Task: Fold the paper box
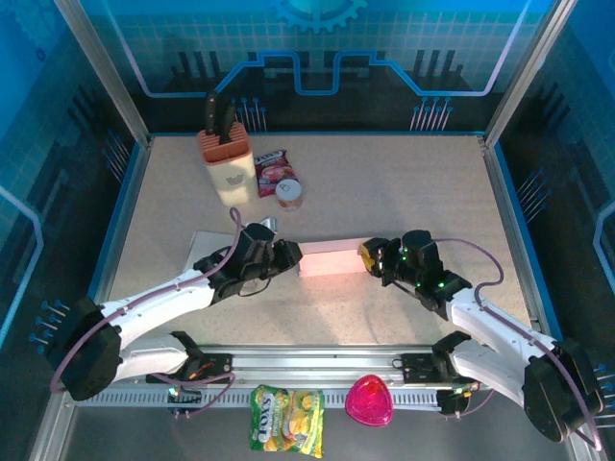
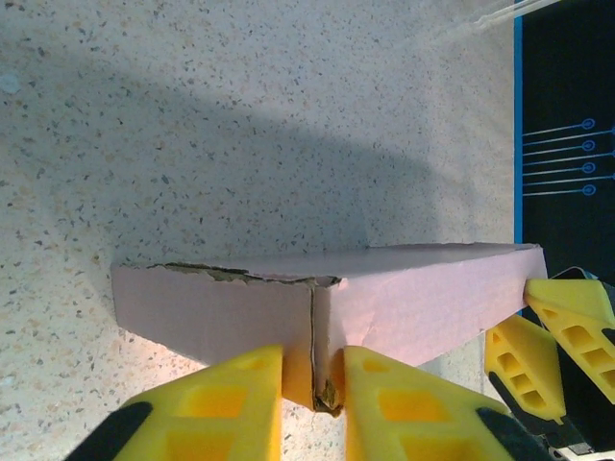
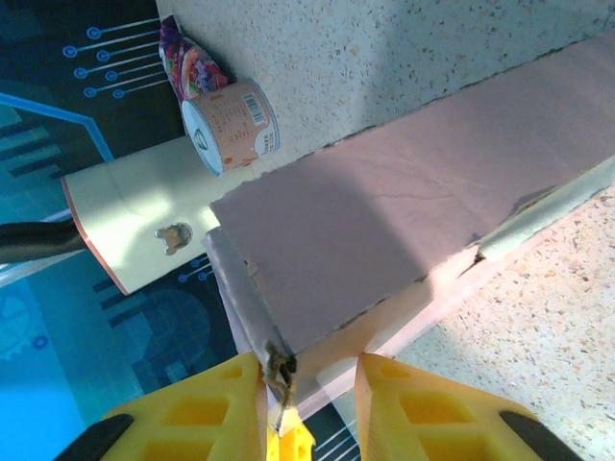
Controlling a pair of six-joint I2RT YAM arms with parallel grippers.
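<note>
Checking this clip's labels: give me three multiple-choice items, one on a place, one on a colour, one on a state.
1. Where is the paper box? A) far left corner B) mid-table, between both grippers C) near edge
2. What colour is the box? A) pink B) green C) white
3. The left gripper is: A) wide open, clear of the box B) lifted high above it C) closed about its corner seam

B: the box spans from the left gripper to the right gripper.
A: its faces show pink.
C: the yellow fingers pinch the seam.
</note>
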